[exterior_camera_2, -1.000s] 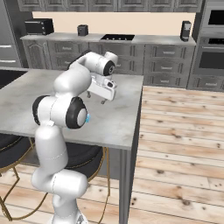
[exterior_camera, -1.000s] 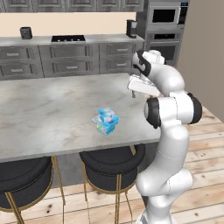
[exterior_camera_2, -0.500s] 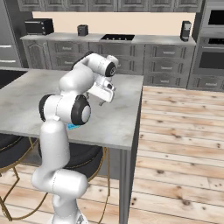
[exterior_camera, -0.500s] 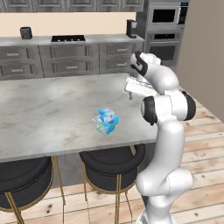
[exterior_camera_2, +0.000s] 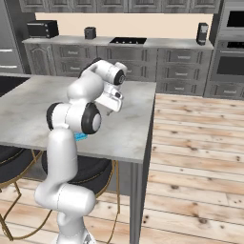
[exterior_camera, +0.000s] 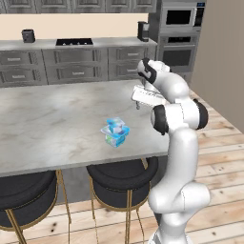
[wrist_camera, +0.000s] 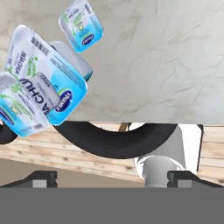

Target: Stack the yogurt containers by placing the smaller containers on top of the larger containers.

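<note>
Gripper (exterior_camera: 138,106) spread wide, empty, above marble counter (exterior_camera: 57,119). Small yogurt cup (wrist_camera: 81,25) lies beside larger yogurt pack (wrist_camera: 37,78), apart.

Base views flank the arm from behind, sharing the worktop (exterior_camera: 57,119); hand view looks down closely.

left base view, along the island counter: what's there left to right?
Bare marble counter → yogurt containers clustered near the front edge → end effector, open, above the counter → the arm's elbow joint at the counter's right end.
</note>
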Available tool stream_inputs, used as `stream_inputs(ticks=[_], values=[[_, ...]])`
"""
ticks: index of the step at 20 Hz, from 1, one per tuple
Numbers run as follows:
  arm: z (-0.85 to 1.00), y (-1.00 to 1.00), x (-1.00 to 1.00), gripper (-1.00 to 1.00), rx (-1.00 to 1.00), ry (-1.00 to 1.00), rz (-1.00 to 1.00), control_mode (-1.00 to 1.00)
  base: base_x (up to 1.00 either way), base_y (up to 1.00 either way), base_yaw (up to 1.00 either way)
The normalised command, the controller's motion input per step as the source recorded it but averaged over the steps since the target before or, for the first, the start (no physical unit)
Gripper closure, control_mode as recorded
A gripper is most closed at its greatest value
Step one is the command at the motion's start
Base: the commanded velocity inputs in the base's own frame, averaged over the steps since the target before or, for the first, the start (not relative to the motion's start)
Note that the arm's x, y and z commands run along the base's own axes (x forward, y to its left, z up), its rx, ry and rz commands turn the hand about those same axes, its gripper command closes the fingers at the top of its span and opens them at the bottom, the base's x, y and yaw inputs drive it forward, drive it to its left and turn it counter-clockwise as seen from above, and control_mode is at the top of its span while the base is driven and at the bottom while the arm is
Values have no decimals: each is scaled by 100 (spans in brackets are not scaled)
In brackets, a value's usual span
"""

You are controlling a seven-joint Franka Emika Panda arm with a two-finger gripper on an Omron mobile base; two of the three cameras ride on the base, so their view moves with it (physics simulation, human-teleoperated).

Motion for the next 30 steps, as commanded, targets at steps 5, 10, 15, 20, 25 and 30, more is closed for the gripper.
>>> stream_inputs(ticks=[5, 10, 15, 20, 25, 30], values=[[-17, 8, 21, -100, 0, 2, 0, -100, 0, 0, 0], [-20, 0, 11, -100, 0, 4, 0, -100, 0, 0, 0], [-21, 2, 21, -100, 0, 1, 0, -100, 0, 0, 0], [-18, 8, 21, -100, -1, 0, 0, -100, 0, 0, 0], [-16, 1, 11, -100, 0, 0, 2, -100, 0, 0, 0], [-16, 1, 11, -100, 0, 0, 4, -100, 0, 0, 0]])
